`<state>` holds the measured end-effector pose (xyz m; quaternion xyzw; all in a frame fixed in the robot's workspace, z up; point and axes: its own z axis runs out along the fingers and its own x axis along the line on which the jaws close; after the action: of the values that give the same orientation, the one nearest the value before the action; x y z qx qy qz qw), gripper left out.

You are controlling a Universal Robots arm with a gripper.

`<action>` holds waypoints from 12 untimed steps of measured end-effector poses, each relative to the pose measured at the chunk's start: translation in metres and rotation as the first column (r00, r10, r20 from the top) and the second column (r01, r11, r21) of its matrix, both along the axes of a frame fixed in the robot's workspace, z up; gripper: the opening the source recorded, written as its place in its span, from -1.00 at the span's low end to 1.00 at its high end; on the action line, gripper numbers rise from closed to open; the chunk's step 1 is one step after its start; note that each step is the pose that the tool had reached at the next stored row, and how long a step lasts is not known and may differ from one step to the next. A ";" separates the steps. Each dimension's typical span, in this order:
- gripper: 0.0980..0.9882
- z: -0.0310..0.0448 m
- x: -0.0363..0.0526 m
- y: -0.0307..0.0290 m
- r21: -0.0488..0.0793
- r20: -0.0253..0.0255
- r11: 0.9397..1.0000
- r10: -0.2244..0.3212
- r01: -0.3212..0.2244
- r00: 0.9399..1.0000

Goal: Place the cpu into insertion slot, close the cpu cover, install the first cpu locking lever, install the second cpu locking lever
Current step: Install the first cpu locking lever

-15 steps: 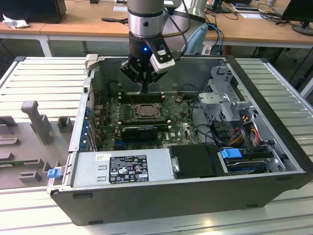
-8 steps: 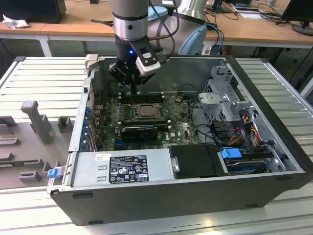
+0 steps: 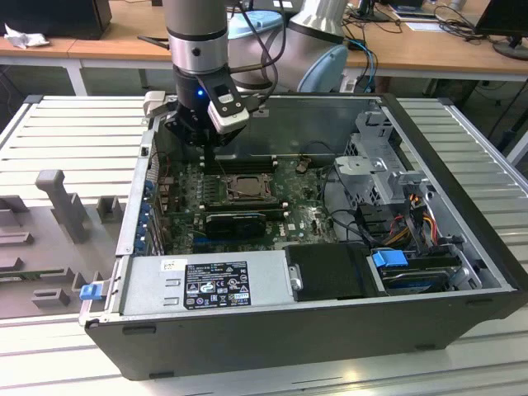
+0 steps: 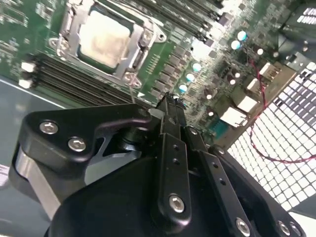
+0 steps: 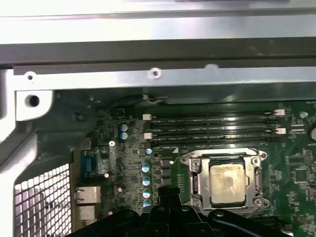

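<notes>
The gripper (image 4: 170,101) hangs over the open computer case (image 3: 462,272) beside the insertion slot (image 3: 238,188), its fingers pressed together with nothing between them. The cpu (image 5: 227,183) already sits in the socket, silvery top up, with the cpu cover (image 5: 224,157) folded down around it as a metal frame in both wrist views. I cannot tell from here whether either locking lever is hooked. The risk, as I judge it, lies in the crowding: the memory slots (image 5: 212,126) run just beside the socket, and the small capacitors (image 5: 146,168) stand close on the other side. A fingertip coming down slightly off line could slip off a thin lever and scrape the board.
</notes>
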<state>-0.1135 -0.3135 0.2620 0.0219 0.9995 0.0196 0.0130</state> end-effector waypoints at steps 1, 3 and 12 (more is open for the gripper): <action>-0.98 -0.0012 -0.0014 0.0016 0.000 0.000 1.000 0.001 -0.001 1.000; -0.98 -0.0030 -0.0028 0.0044 0.001 0.000 1.000 0.002 -0.002 1.000; -0.98 -0.0072 0.0015 0.0251 0.003 -0.003 1.000 0.011 -0.011 1.000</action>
<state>-0.1120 -0.2884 0.2548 0.0167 0.9996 0.0210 0.0114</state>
